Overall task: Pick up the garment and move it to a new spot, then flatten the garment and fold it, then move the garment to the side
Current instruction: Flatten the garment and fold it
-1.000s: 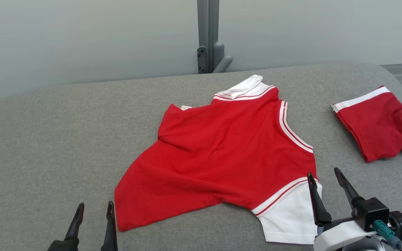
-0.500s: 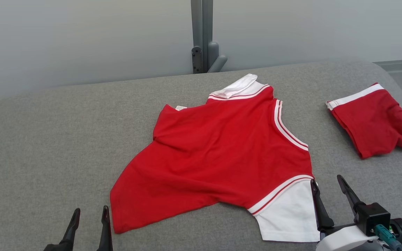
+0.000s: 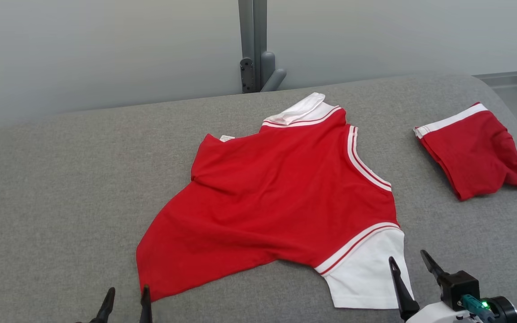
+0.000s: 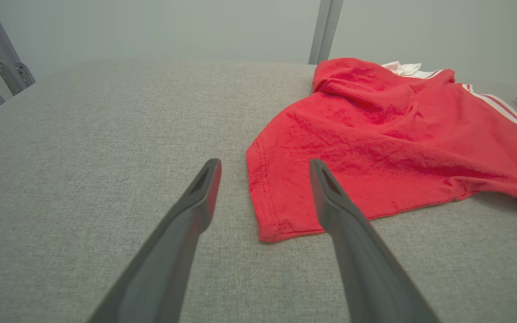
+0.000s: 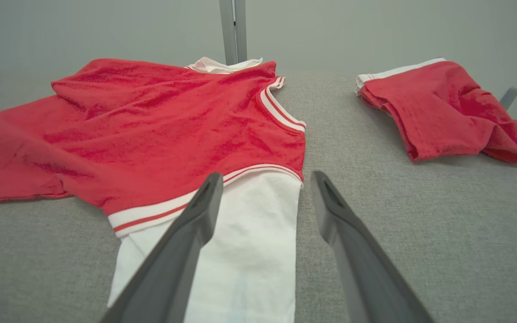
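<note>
The wide grey woven-fabric surface (image 3: 61, 179) lies under and ahead of all 4 of my fingers. On it, beyond both pairs of fingertips and spanning the gap between my 2 grippers, lies the rumpled red shirt (image 3: 276, 193) with white sleeves and red-and-white striped trim, spread out but not flat.

Well beyond my right fingertips and off to their outer side sits a smaller folded red garment (image 3: 474, 152) with a white band, apart from the shirt. Far past everything, a grey metal post (image 3: 253, 45) rises behind the surface.

My right gripper (image 3: 407, 256) is spread wide and grips nothing. In the right wrist view, its inner finger hangs over the shirt's near white sleeve (image 5: 240, 251), the outer finger hangs over bare grey, and the sleeve's edge runs between them.

My left gripper (image 3: 128, 289) is likewise spread wide and empty. In the left wrist view, the shirt's red hem corner shows between its 2 fingers; I cannot tell whether either finger touches the cloth.

A small white label (image 3: 227, 138) shows at the shirt's far edge.
</note>
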{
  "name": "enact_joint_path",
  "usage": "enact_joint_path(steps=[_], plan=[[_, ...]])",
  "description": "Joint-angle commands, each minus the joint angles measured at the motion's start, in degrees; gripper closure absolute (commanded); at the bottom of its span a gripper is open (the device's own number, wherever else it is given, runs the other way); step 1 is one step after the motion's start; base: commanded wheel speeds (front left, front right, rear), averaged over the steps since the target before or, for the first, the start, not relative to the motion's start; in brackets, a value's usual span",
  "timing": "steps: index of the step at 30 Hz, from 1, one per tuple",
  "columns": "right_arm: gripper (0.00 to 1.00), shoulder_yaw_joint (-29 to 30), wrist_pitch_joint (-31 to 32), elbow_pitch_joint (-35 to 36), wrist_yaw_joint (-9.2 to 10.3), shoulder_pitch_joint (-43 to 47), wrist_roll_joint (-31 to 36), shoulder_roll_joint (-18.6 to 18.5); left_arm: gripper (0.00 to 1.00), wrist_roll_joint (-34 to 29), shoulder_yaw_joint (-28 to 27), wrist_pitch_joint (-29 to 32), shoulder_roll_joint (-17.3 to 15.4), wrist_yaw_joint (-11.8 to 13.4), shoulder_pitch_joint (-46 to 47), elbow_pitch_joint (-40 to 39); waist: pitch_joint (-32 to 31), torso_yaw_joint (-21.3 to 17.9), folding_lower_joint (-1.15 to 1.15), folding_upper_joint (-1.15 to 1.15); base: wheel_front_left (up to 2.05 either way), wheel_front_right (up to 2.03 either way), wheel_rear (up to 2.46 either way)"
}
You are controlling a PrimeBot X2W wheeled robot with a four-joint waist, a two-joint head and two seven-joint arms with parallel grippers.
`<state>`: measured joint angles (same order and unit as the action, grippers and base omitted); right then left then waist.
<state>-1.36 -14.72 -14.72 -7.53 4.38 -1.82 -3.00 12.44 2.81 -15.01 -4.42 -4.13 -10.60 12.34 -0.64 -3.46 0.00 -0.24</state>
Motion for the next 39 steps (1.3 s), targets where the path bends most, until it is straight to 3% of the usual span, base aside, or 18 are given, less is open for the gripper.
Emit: enact_joint_path(steps=[1,6,13,25,32,39], plan=[[0.0,-0.67,1.6,-1.2,0.09,-0.66,0.8,-0.75,0.0,0.46,0.39,0.73,-0.07,-0.45,-0.11,0.75,0.21,-0.22,0.0,0.24,0.0,0.0,0.0],[0.0,-2.44,9.31,-3.34,0.1,-1.69,0.67,-2.64,0.0,2.35,1.72,5.59,0.1,-1.07,2.04,2.57,1.59,-0.91,0.0,0.24,0.0,0.0,0.0],[0.0,-2.24,16.72,-6.28,0.1,-3.75,0.76,-2.59,0.0,2.89,3.6,10.31,0.21,-1.09,5.06,4.5,5.62,-1.42,0.0,0.24,0.0,0.0,0.0],[0.0,-5.64,17.17,-13.51,0.04,-8.21,-1.65,-1.47,0.0,4.3,3.22,11.19,-0.69,-0.68,8.55,9.58,8.43,-1.45,0.0,0.24,0.0,0.0,0.0],[0.0,-6.56,16.57,-16.38,0.04,-9.02,-2.46,-1.72,0.0,4.74,1.93,10.03,-1.07,1.45,9.53,12.07,8.58,-1.26,0.0,0.24,0.0,0.0,0.0],[0.0,-7.15,15.89,-17.67,0.04,-9.55,-2.79,-1.77,0.0,5.52,3.03,10.88,-0.99,0.48,9.8,14.62,8.7,-1.42,0.0,0.24,0.0,0.0,0.0]])
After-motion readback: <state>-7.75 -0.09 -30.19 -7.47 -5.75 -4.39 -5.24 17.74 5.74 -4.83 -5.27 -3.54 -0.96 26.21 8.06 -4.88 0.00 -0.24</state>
